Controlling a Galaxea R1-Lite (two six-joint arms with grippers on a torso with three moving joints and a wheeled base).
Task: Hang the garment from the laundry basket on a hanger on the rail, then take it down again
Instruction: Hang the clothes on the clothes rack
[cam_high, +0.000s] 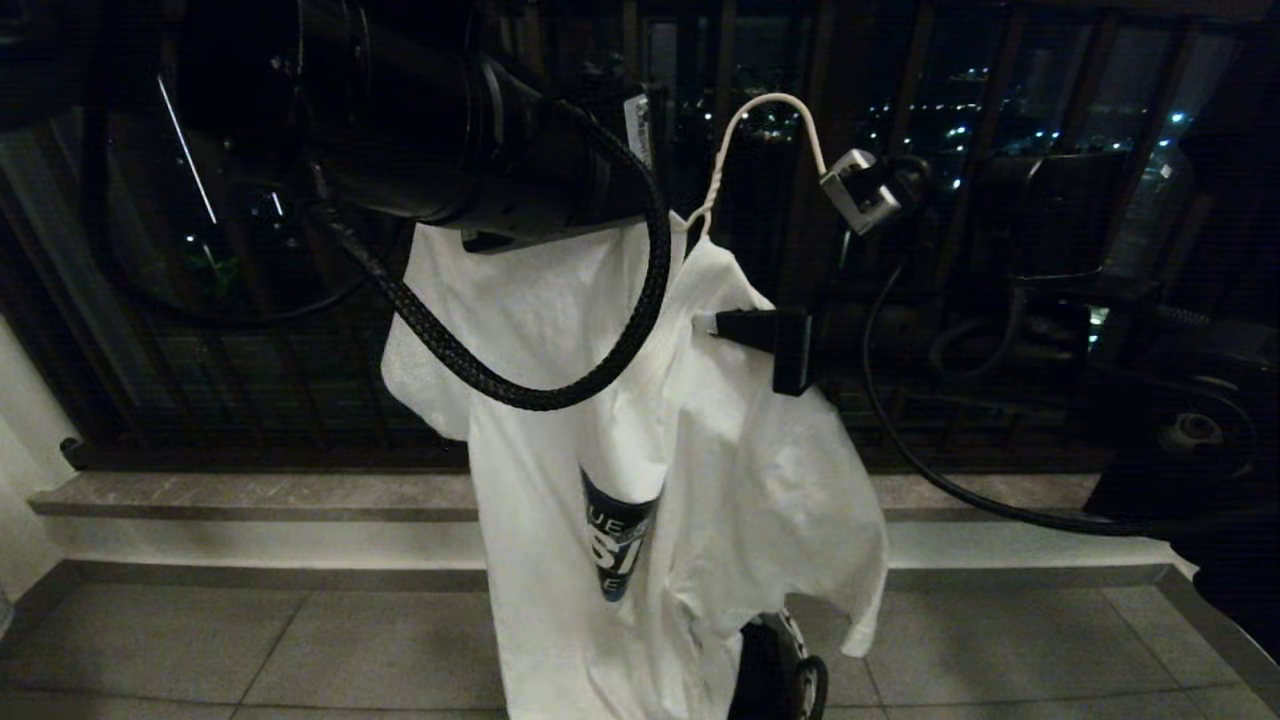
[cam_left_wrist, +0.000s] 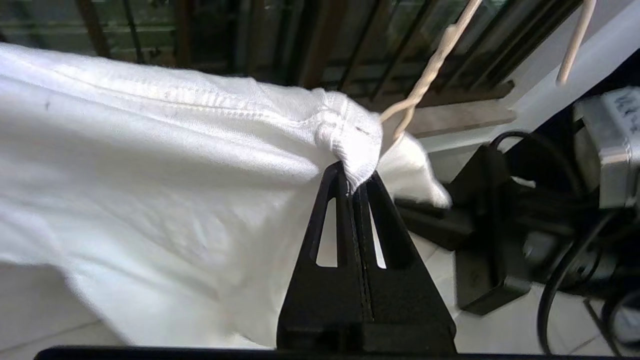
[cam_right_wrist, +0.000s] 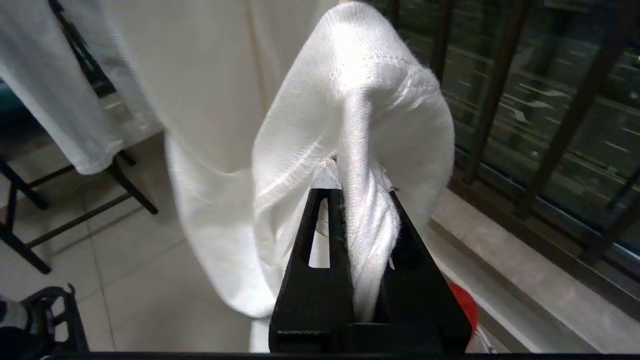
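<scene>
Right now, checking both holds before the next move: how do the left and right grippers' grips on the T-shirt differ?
The left gripper pinches a thin bit of T-shirt hem at its tips, beside the hanger neck; the right gripper holds a thick twisted roll running down between its fingers. The left's fingers meet; the right's stay slightly parted. Both are shut on the shirt.

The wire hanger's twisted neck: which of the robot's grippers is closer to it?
Left. The left gripper pinches the T-shirt collar right beside the wire hanger neck. The right gripper grips a fold of shirt lower down, off to the side.
</scene>
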